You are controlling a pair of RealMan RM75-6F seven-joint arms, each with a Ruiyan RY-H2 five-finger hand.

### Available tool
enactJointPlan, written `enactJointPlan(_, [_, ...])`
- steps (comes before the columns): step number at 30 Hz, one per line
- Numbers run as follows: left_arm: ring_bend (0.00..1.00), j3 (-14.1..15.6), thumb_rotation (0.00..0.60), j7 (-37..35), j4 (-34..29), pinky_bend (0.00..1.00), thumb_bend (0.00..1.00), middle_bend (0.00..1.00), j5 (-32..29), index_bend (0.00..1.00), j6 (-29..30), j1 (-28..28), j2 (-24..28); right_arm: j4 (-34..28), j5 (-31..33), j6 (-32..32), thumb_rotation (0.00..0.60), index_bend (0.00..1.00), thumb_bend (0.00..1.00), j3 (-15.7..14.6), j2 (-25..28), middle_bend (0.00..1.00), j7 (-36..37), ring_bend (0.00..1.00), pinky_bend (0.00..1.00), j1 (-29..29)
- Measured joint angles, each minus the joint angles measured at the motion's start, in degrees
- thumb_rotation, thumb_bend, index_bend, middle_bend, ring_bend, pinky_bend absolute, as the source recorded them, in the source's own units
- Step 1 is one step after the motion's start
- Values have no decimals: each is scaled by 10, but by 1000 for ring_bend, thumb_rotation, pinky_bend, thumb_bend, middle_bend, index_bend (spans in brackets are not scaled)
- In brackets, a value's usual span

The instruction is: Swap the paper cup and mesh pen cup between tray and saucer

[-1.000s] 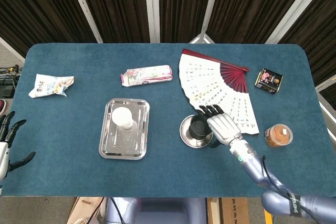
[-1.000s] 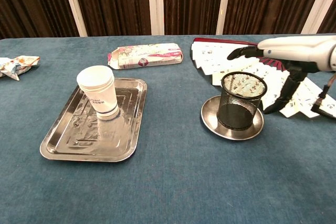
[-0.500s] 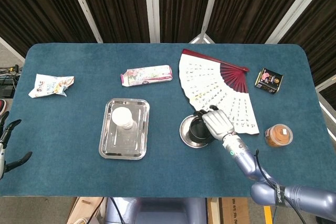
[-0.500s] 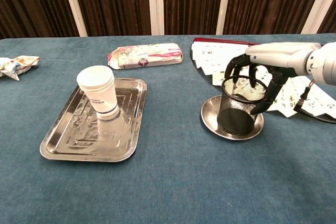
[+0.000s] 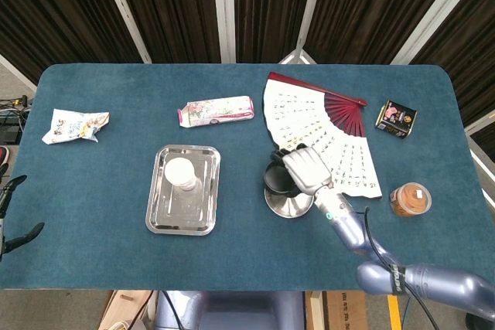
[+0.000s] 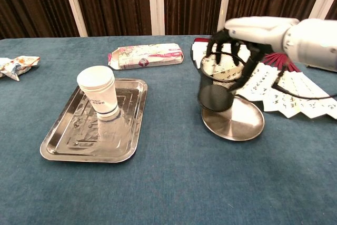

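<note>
A snack packet (image 5: pixel 75 124) lies at the table's (image 5: pixel 116 253) far left, while the left hand (image 5: pixel 11 214) hangs off the near-left edge with fingers apart, holding nothing; only the head view shows it. The paper cup (image 6: pixel 98 92) stands upright in the steel tray (image 6: pixel 63 142), a printed band around its base too small to read. Behind the tray lies a pink pouch (image 6: pixel 146 56), its lettering illegible. The right hand (image 6: pixel 243 36) grips the mesh pen cup (image 6: pixel 217 85) from the side near the rim, holding it clear of the saucer (image 6: pixel 239 125), over that dish's left edge. An open paper fan (image 5: pixel 325 125) with rows of unreadable characters lies behind. The head view alone shows a black tin (image 5: pixel 396 118) and a lidded brown cup (image 5: pixel 409 199) at far right.
</note>
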Motion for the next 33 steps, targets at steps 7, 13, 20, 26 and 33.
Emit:
enactJointPlan(7, [0, -8, 600, -7, 3, 158, 116, 0, -18, 190, -10, -3, 2, 54, 49, -35, 600, 486, 37, 31, -49, 437, -10, 532, 314, 67])
enactJointPlan(13, [0, -14, 600, -17, 6, 159, 116, 0, -32, 190, -21, -6, 9, 124, 90, -54, 600, 439, 37, 41, -98, 437, -17, 506, 266, 108])
enactJointPlan(20, [0, -15, 600, -27, 8, 159, 116, 0, -35, 190, -29, -8, 15, 196, 118, -81, 600, 0, 1, 29, -139, 29, -20, 27, 0, 133])
enactJointPlan(26, [0, -12, 600, -25, 7, 159, 116, 0, -32, 186, -29, -8, 16, 181, 143, -96, 600, 0, 0, 8, -124, 0, -42, 0, 0, 144])
enactJointPlan(33, [0, -10, 600, -31, 13, 159, 100, 0, -17, 170, -29, -12, 13, 63, 147, -17, 600, 0, 0, 7, -39, 0, -66, 0, 0, 123])
